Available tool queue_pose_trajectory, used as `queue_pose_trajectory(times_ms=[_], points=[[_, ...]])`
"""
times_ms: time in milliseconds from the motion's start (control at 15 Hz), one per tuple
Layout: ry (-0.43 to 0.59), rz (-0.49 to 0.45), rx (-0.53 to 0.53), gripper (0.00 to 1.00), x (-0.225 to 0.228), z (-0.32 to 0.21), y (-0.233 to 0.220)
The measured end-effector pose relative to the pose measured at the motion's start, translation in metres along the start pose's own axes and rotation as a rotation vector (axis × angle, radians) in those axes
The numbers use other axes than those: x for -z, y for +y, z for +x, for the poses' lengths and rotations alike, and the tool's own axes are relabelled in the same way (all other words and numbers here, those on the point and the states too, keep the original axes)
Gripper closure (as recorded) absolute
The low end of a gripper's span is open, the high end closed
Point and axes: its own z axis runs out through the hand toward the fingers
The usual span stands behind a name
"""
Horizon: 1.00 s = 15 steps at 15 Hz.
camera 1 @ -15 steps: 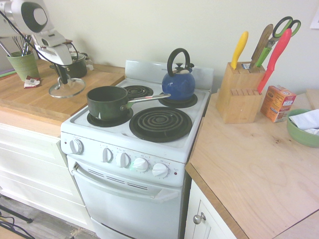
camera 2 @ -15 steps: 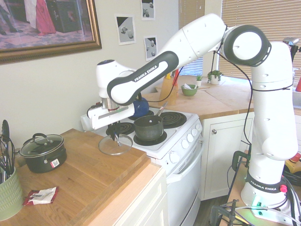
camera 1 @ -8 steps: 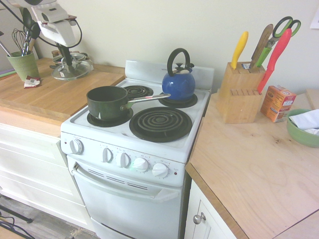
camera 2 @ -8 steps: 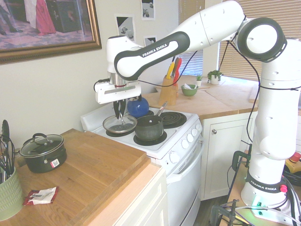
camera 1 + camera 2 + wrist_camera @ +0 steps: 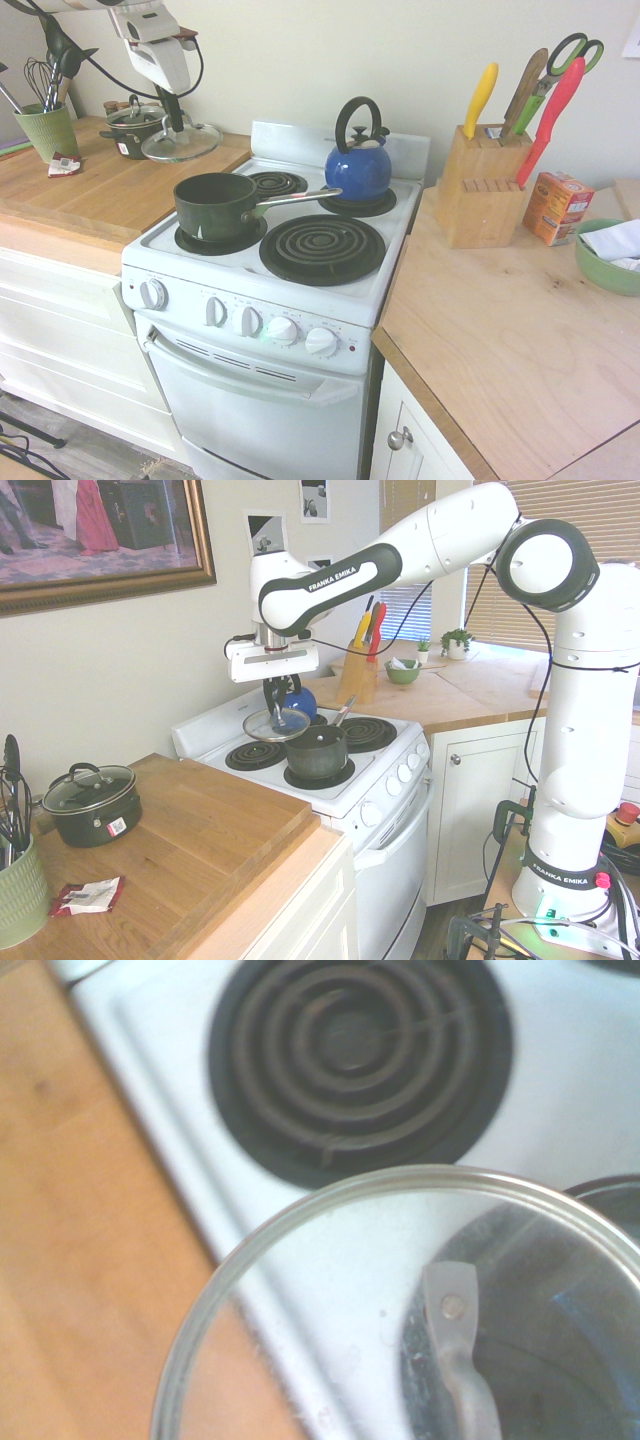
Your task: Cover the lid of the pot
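Pincer (image 5: 277, 708): clenched on the knob of the lid (image 5: 275, 725), pointing down so the glass hangs level for setting down.
Lid: in the air over the stove's front left edge, near the pot (image 5: 317, 750) but short of it.
Pot: open on the front left burner (image 5: 221, 238), handle toward the kettle (image 5: 358, 166).
Change: lid has risen and crossed toward the stove.
Wrist view: blurred; pot seemingly under the lid's edge.
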Motion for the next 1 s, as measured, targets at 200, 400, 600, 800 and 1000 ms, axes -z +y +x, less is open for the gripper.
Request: queue_pose_trajectory(times_ms=[200,400,600,800,1000], points=[[0.001,-0.026,-0.033,1.0,-0.011,0.025,0.014],[-0.001,-0.039,-0.055,1.0,-0.02,0.05,0.029],[-0.004,-0.055,-0.068,1.0,-0.032,0.065,0.039],[-0.006,-0.064,-0.064,1.0,-0.041,0.062,0.043],[-0.007,-0.068,-0.063,1.0,-0.043,0.061,0.044]])
